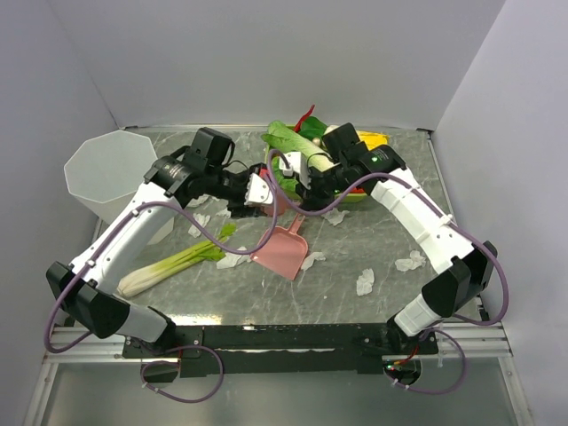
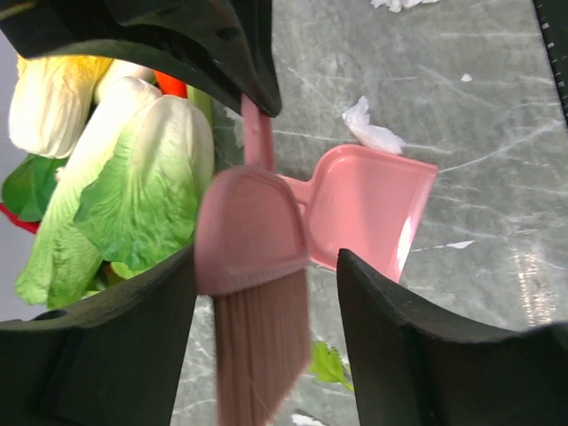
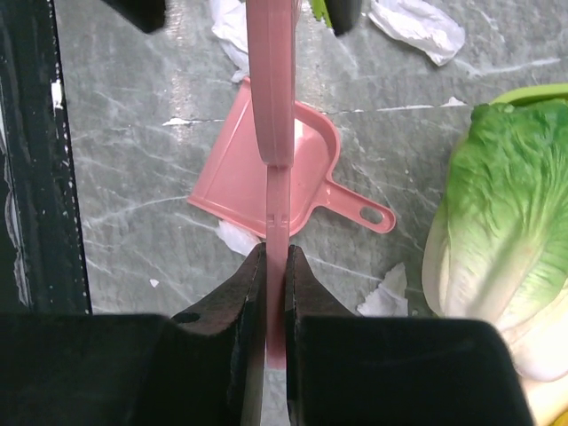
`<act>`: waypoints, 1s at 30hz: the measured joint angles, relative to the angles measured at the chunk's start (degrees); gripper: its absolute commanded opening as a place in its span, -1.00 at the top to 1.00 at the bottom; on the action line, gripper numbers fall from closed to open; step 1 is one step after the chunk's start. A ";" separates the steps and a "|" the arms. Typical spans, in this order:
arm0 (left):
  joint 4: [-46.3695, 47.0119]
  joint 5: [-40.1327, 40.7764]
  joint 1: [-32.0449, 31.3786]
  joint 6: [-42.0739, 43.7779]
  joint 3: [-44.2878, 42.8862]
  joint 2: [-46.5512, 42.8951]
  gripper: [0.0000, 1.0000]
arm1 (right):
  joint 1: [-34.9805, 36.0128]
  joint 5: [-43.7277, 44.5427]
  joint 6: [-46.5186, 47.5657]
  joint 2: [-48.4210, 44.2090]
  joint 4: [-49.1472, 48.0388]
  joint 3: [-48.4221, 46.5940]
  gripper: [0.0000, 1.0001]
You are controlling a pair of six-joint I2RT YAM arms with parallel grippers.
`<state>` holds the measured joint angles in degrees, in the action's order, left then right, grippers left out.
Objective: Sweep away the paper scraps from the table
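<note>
My right gripper (image 3: 276, 259) is shut on the thin handle of a pink brush (image 3: 271, 89), held above the grey-green table (image 1: 337, 302). In the left wrist view the brush head (image 2: 253, 231) hangs bristles down between my left gripper's (image 2: 266, 266) spread fingers, with a gap on the right side. A pink dustpan (image 1: 282, 252) lies flat below both grippers. Several white paper scraps lie about: one by the dustpan's edge (image 2: 373, 133), one right of it (image 1: 312, 260), two at the right (image 1: 410, 261) (image 1: 365, 281), others left (image 1: 200, 220).
A bunch of celery lies at the left front. A white bin (image 1: 106, 173) stands at the back left. A green plate of toy vegetables, with a cabbage (image 3: 506, 204), sits at the back centre (image 1: 311, 146) close to both grippers.
</note>
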<state>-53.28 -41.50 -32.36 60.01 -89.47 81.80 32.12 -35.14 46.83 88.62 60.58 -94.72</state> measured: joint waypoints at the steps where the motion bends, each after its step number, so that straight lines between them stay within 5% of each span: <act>1: 0.44 0.68 -0.35 0.11 0.11 -0.11 -0.03 | 0.31 0.09 0.24 0.00 0.09 0.00 1.00; 3: 1.07 1.29 -0.85 -0.13 0.11 -0.20 0.31 | 0.72 0.11 0.59 -0.02 0.17 0.00 1.00; 4: 1.42 1.40 -1.05 -0.26 0.11 -0.20 0.69 | 0.79 0.11 0.61 -0.02 0.15 0.00 0.99; 6: 2.16 1.70 -1.31 -0.96 0.09 -0.20 0.98 | 0.87 -0.24 0.39 -0.02 0.42 0.00 0.86; 9: 2.23 1.51 -1.20 -3.76 0.09 -0.20 0.99 | 0.63 0.74 0.35 -0.02 -0.52 -0.02 0.12; 12: 3.82 0.81 -0.63 -5.25 0.79 -0.26 0.99 | -2.51 -4.61 -4.74 -0.02 -1.44 -0.15 -0.41; 14: 5.70 -2.69 0.83 -7.56 2.47 -0.33 0.99 | -7.30 -10.99 -9.49 -0.20 -3.19 -0.55 -0.56; 21: 18.43 -19.54 13.75 -30.40 6.14 2.84 0.99 | -19.93 -26.43 -21.33 -1.77 -9.07 -1.14 -0.57; 30: 44.68 -32.06 14.12 -62.07 17.81 3.45 0.99 | -19.37 -33.99 -28.63 -3.17 -15.45 3.10 -0.50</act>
<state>-8.60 -73.56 -18.24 -2.07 -71.66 85.25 12.75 -69.12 18.20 85.45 45.12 -91.61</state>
